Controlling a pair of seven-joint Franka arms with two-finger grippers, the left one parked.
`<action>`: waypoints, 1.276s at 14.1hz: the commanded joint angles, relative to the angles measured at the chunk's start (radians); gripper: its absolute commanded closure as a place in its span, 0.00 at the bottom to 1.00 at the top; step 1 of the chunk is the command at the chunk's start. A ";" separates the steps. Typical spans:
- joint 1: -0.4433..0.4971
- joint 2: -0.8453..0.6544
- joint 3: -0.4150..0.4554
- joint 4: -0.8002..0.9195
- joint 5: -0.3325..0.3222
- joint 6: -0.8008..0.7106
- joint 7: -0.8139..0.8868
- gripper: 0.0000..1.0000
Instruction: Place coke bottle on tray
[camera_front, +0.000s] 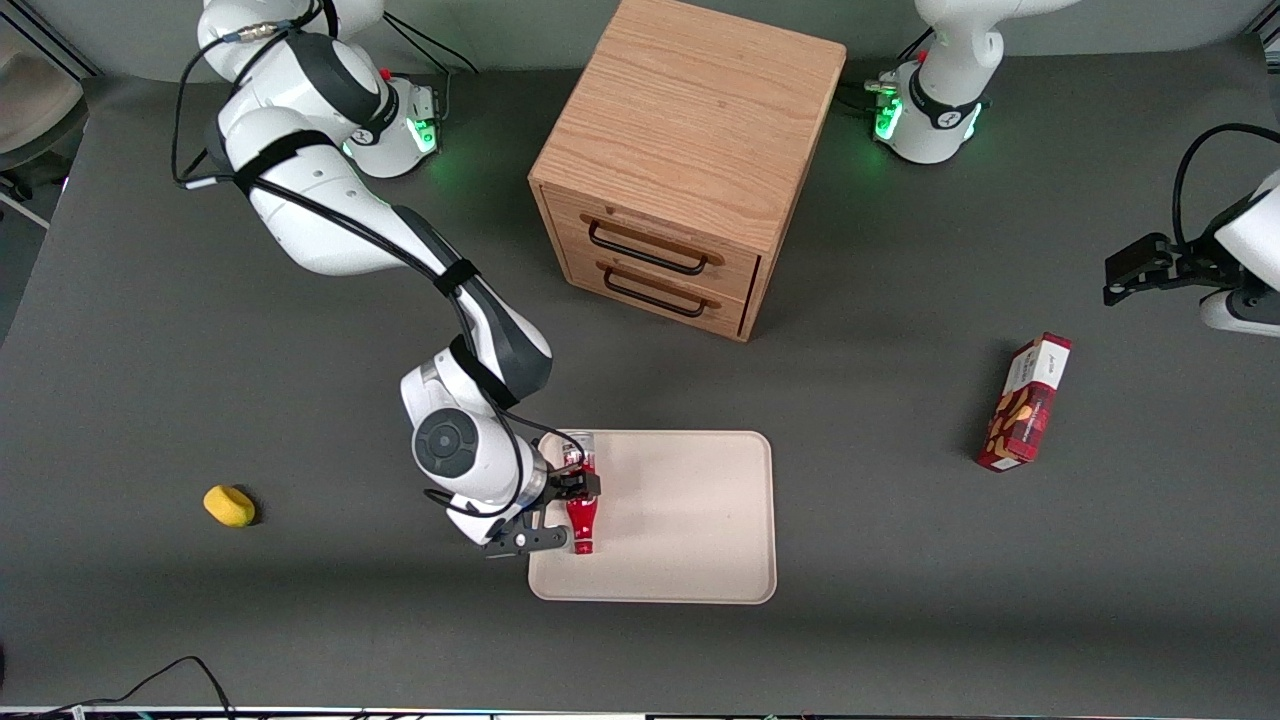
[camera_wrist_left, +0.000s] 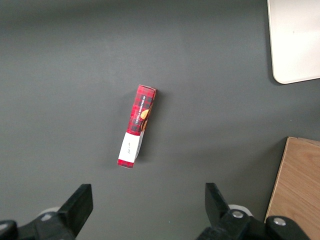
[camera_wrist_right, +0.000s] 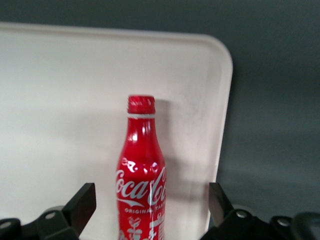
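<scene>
Coke bottle (camera_wrist_right: 141, 175), lying on tray (camera_wrist_right: 60, 90): white script "Coca-Cola" w/ small "ORIGINAL TASTE" under it; smaller print below too fine to read. Gripper (camera_wrist_right: 150, 205) sits over the bottle, fingers (camera_wrist_right: 82, 202) spread either side, not touching it. Snack box (camera_wrist_left: 136, 126): print there but unreadable.

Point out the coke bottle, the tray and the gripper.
coke bottle (camera_wrist_right: 142, 165), right wrist view, on its red body above the logo.
tray (camera_front: 690, 520), front view, on its bare beige floor.
gripper (camera_front: 572, 500), front view, between its open fingertips, around the bottle lying on the tray.
</scene>
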 joint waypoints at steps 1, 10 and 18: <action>-0.033 -0.164 0.002 -0.046 -0.021 -0.104 0.031 0.00; -0.096 -0.638 -0.223 -0.052 0.092 -0.683 -0.081 0.00; -0.091 -1.073 -0.414 -0.635 0.252 -0.582 -0.097 0.00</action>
